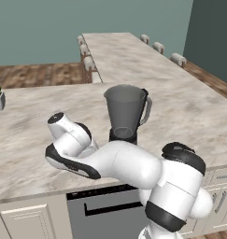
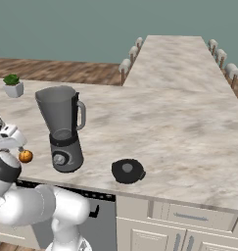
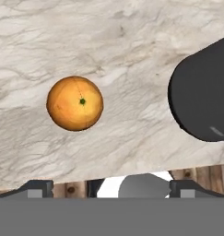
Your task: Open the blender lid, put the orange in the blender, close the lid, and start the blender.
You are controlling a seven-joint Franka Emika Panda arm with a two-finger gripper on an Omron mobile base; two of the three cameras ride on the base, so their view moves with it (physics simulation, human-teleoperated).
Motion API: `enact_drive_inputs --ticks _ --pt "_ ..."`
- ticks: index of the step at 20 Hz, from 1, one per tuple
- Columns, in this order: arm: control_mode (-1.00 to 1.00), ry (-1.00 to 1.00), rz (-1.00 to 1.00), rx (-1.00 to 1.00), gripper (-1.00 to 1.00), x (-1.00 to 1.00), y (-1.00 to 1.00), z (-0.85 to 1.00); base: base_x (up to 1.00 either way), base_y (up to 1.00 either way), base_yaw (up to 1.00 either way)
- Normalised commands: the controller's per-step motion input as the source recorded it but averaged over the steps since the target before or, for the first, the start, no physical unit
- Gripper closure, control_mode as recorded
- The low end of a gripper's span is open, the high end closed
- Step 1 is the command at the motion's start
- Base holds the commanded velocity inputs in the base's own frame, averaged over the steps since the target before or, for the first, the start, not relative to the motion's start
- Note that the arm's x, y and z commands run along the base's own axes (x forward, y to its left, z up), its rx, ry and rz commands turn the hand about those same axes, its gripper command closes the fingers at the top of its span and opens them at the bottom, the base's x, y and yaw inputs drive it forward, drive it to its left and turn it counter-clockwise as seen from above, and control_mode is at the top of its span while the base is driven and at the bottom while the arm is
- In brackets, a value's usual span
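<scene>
Counter (image 2: 189,122): marbled worktop carrying every item; the blender serves as the landmark below.
Blender (image 2: 64,128): upright near the counter's front edge, smoky jar open at the top, knob facing the front.
Lid (image 2: 128,170): already off the jar, lying flat on the counter to the right of the blender, near the front edge.
Gripper (image 3: 109,188): above the counter on the blender's left, pointing down; fingers (image 3: 37,188) spread wide, holding nothing.
Orange (image 3: 75,103): resting on the counter just left of the blender base, near the front edge; in the hand view it sits off-centre, to the left of the midline between the fingertips.
Step in hand (judged): picking up the orange. Centre the hand over the fruit first, descend straight, and close around its widest part; a round fruit may roll if one finger touches early, and the blender base nearby leaves little side room.
</scene>
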Motion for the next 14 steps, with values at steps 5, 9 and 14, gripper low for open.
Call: enact_drive_inputs --ticks 5,9,14 --pt "-1.00 0.00 0.00 0.00 -1.00 0.46 0.00 -0.21 0.00 0.00 0.00" --pt "-1.00 0.00 0.00 0.00 -1.00 0.28 0.04 -0.38 0.00 0.00 0.00" --pt "-1.00 0.00 0.00 0.00 -1.00 0.22 0.04 -0.29 0.00 0.00 0.00"
